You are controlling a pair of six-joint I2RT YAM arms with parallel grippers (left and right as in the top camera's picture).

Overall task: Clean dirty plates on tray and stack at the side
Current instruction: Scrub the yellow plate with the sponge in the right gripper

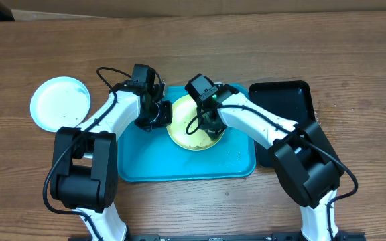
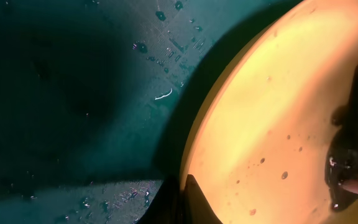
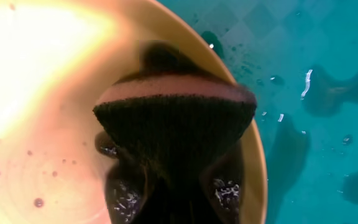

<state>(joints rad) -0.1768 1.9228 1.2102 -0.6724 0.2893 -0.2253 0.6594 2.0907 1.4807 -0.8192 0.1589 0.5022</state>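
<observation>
The yellow-green plate [image 1: 181, 132] is lying on the turquoise tray [image 1: 179, 171], toward the tray's far edge and near its middle. The left end effector [image 2: 180, 198] is clamping the plate's left rim, its fingers pressed together on the edge. The right end effector [image 1: 211, 126] is reaching over the plate's right half, gripping a dark sponge [image 3: 176, 124] and pressing it against the plate's inner surface. A pale plate [image 1: 60, 102] is sitting near the tabletop's [image 1: 246, 40] left edge, and a black tray [image 1: 283, 100] is resting beside the turquoise tray's far right corner.

Glossy black tray [image 1: 283, 100] and dark wet sponge [image 3: 176, 118], wooden table [image 1: 193, 47] beneath.
</observation>
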